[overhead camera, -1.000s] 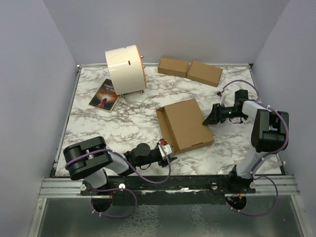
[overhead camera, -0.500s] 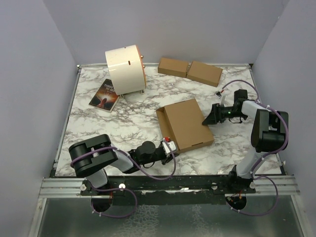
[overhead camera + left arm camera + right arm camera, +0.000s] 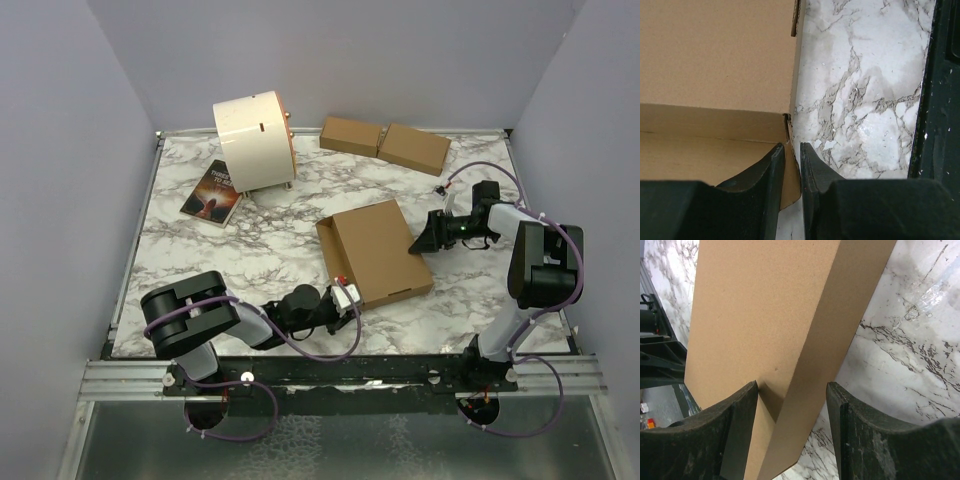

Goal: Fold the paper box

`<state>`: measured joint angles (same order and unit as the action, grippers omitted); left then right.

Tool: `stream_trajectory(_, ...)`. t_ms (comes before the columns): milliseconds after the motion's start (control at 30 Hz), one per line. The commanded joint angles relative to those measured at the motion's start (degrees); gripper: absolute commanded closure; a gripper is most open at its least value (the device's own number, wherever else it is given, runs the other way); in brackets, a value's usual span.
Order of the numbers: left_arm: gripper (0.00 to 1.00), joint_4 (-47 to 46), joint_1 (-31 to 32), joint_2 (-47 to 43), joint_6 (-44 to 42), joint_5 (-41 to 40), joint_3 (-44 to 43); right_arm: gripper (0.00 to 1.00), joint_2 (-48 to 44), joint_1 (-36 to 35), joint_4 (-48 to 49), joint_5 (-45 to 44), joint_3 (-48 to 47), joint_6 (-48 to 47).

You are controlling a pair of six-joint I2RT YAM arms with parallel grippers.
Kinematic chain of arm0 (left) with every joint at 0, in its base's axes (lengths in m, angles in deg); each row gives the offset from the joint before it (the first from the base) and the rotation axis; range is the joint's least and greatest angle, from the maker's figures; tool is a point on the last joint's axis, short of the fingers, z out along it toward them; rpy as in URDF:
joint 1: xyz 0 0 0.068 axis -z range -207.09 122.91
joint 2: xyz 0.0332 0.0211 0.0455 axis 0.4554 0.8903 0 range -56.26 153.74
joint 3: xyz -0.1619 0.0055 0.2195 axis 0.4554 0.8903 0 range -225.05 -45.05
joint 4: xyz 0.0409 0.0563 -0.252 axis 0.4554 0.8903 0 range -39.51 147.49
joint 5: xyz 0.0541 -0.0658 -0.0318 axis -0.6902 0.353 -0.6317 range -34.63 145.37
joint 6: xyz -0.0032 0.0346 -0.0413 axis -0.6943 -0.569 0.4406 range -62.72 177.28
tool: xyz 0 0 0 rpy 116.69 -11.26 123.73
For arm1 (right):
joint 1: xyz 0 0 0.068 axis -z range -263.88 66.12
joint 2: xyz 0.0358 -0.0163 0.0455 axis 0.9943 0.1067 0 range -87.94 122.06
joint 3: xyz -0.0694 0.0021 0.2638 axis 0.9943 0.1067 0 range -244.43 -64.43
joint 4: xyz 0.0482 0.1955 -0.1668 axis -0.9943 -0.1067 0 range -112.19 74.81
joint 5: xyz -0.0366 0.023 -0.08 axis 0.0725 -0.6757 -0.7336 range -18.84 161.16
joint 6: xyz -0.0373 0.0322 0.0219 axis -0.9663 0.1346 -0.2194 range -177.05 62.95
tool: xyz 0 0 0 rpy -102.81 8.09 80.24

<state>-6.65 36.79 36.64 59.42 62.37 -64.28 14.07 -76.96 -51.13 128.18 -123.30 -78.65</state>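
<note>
2 end effectors are at the paper box (image 3: pixel 375 252)
It lies flat, right of centre on the marble table (image 3: pixel 250 250); left end effector (image 3: pixel 792 160) nearly together, pinching its lower-left corner wall; right end effector (image 3: pixel 792 390) partly open across its right edge.

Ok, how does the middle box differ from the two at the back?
The paper box is bigger than the small boxes. The paper box lies centrally, left hand and right hand at its edges; the small boxes sit untouched at the back. All are plain brown cardboard.
</note>
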Motion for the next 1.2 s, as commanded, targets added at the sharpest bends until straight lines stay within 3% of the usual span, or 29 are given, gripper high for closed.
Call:
stream_trajectory(0,0.78,1.58,0.06,-0.77,1.27,-1.33,-0.99,0.44,-0.46,-0.33,1.48,-1.12,-0.37,0.26)
stream_trajectory(567,0.91,2.89,-0.12,-0.87,2.59,-2.26,-2.0,0.44,-0.62,-0.67,1.75,-2.44,-0.02,0.05)
stream_trajectory(700,1.0,3.06,-0.48,-0.8,3.02,-2.25,-2.1,0.46,-0.92,-1.09,2.42,-4.61,0.37,-0.09)
stream_trajectory(1167,1.0,4.86,-0.6,-1.99,3.09,-5.24,-2.4,0.46,-1.2,-2.3,3.56,-8.01,0.95,0.04)
